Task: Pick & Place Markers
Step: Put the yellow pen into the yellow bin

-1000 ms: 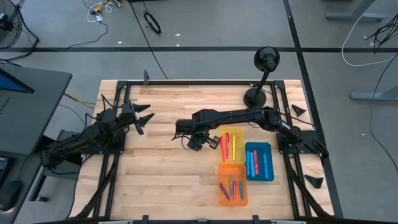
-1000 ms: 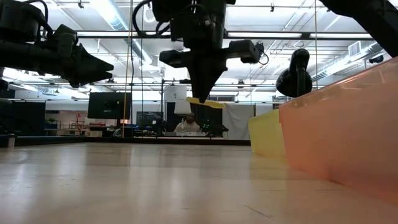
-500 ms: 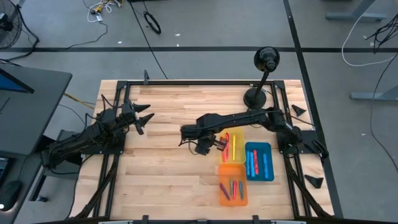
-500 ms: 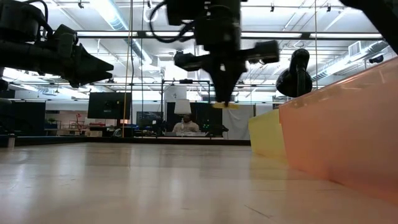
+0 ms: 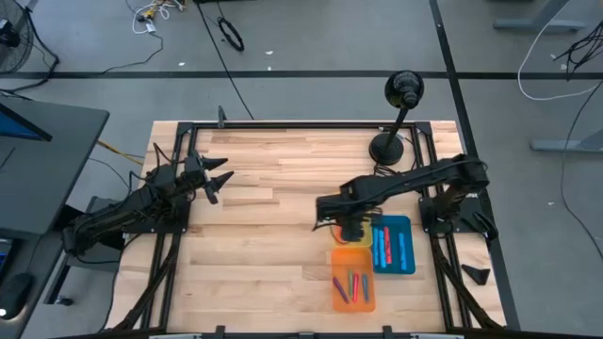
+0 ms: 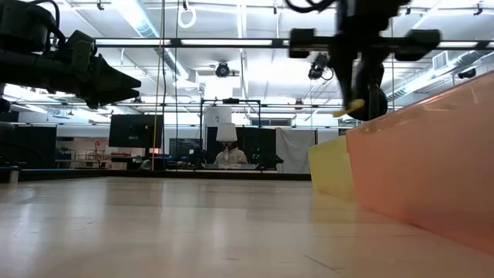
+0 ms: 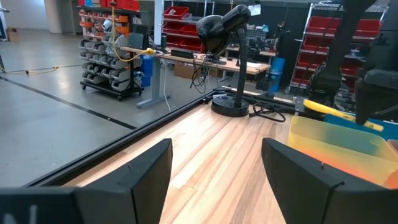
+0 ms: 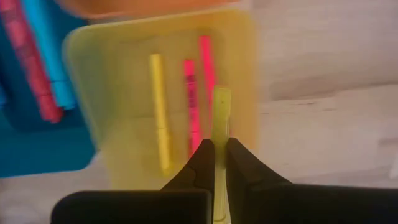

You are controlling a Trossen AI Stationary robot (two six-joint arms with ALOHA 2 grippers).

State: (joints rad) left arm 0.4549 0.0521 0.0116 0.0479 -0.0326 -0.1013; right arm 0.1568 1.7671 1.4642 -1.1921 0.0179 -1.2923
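Right gripper (image 8: 216, 163) is clamped on a thin yellow marker (image 8: 221, 115) above the translucent yellow plastic tray (image 8: 121, 93) (pink and yellow markers inside); left gripper (image 5: 215, 177) waits, fingers apart.

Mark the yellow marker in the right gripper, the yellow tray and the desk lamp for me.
yellow marker (image 8: 221, 115): right wrist view, on the barrel beyond the jaws.
yellow tray (image 8: 99, 46): right wrist view, on a bare patch of its floor.
desk lamp (image 7: 229, 106): left wrist view, on its round base.
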